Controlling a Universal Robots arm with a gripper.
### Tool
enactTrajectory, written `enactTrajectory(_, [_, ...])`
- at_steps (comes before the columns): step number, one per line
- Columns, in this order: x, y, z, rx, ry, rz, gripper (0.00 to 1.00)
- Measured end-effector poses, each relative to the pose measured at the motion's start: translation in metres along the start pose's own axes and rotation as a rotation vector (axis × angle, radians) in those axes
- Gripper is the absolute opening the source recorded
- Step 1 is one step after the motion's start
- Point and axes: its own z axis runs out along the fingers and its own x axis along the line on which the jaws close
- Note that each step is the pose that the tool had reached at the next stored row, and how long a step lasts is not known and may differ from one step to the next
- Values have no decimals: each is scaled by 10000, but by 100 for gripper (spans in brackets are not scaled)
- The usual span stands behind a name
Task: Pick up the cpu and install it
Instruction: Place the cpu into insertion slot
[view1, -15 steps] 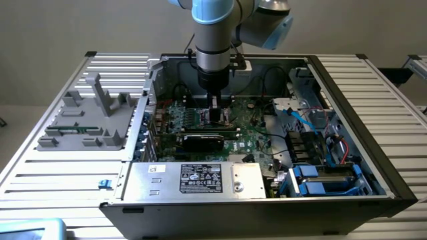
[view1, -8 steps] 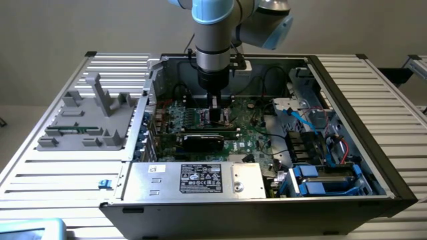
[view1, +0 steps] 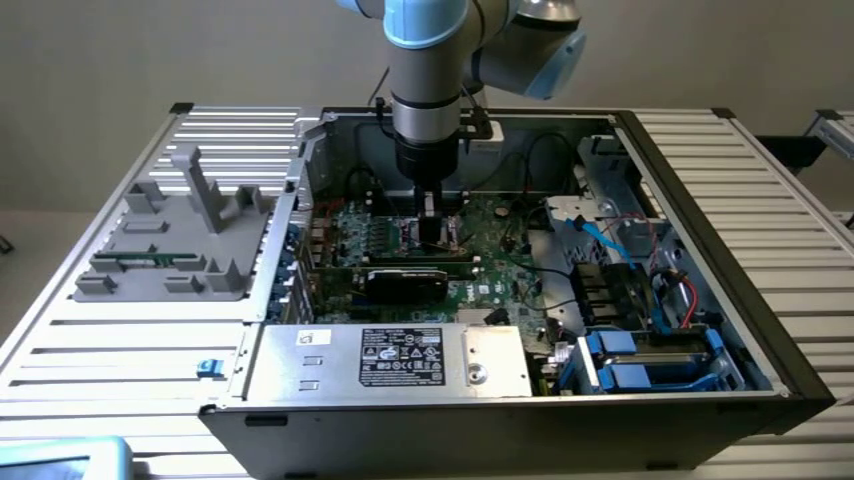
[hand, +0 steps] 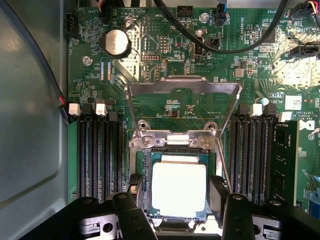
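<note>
The claw (hand: 176, 181) stands spread, its fingers (hand: 136, 182) flanking the cpu (hand: 178, 192), which lies flat between them in the socket (hand: 172, 141). If a finger brushes the cpu's edge, it could drag the cpu askew and damage the contacts beneath. The cpu is a flat square with a bright silver top and a thin green rim.

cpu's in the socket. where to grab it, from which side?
Best pinch the cpu by its two thin edges facing the memory slots, coming straight down: it lies flat in the socket, and the raised metal frame blocks the hinge side.
</note>
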Motion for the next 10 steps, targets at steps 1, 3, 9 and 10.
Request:
enactTrajectory(1, [1,0,0,0,0,0,63])
enactTrajectory(3, [4,0,0,0,1,2,63])
enactTrajectory(9, [14,0,0,-3,10,2,63])
enactTrajectory(10, [16,0,0,-4,12,2,63])
